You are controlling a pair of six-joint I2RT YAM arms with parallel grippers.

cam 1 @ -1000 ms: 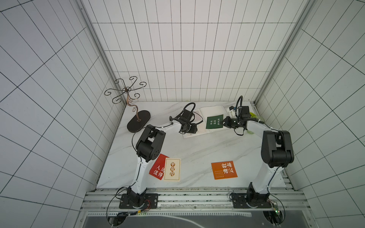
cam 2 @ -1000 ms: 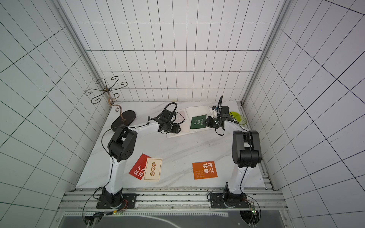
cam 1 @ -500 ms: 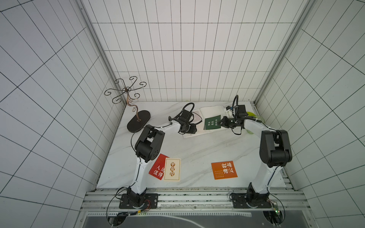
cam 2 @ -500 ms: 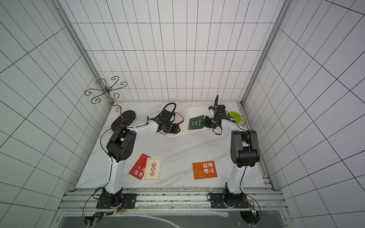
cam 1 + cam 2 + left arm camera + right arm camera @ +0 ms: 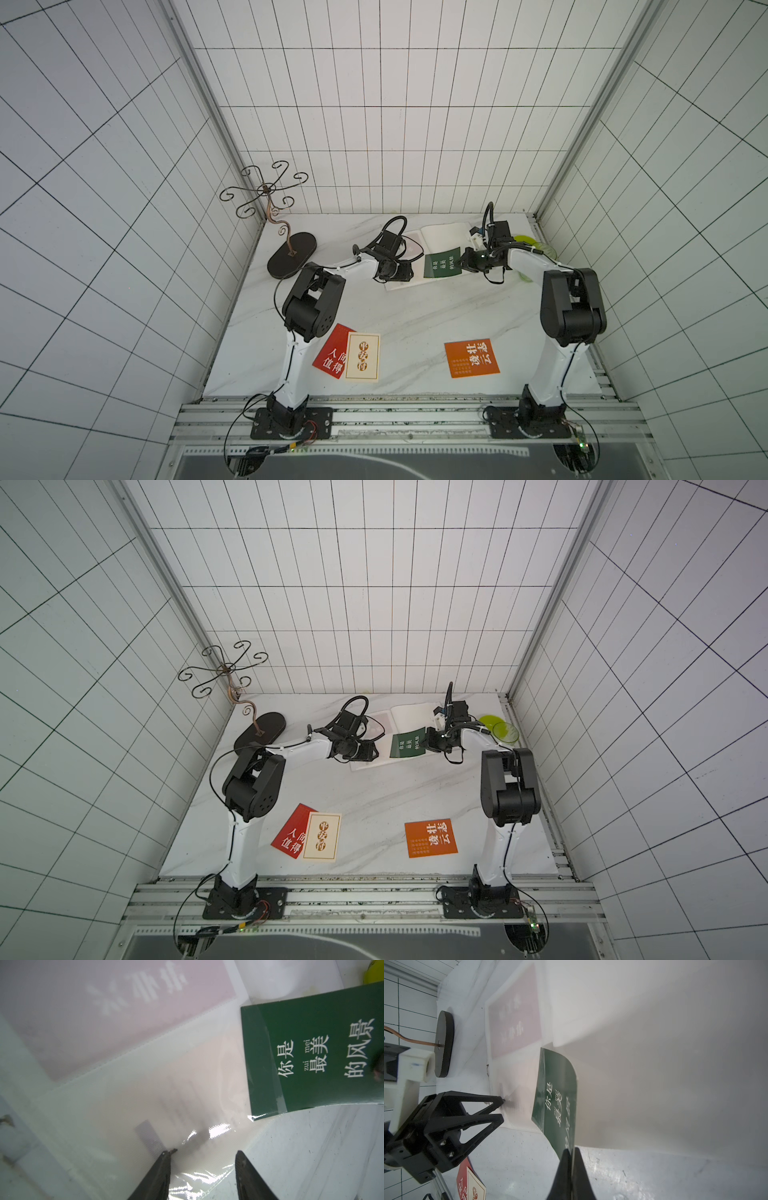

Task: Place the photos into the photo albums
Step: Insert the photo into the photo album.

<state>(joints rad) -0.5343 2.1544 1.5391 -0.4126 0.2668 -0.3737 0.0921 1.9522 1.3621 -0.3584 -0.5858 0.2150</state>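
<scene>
Right gripper: the right gripper is clamped on the trailing edge of the flat dark green card with white Chinese characters. The card bows upward between the pinch and the album.
Left gripper: the left gripper has its fingers apart and grips nothing. One fingertip presses the clear plastic sleeve of the left page, near the pocket's open edge.
Album: the thick, open, whitish photo album lies at the back of the white marble table. A pale pink card already sits behind film in the neighbouring pocket.
Just changed: over the last second the right arm has carried the dark green card sideways, toward the left page and the left gripper. The left gripper has kept its place.
Card now: its leading edge lies over the left page. In the left wrist view a strip along that edge looks filmed over, so it seems to have just entered the pocket mouth.
Meaning: this card's insertion has begun but is not finished, as most of the card is outside the sleeve.
Still waiting: a red card lies partly under a cream card, with an orange card further along. All three are near the table's front, well apart from the album.
Risk: the bowed card may buckle, or skid over the film rather than under it.
</scene>
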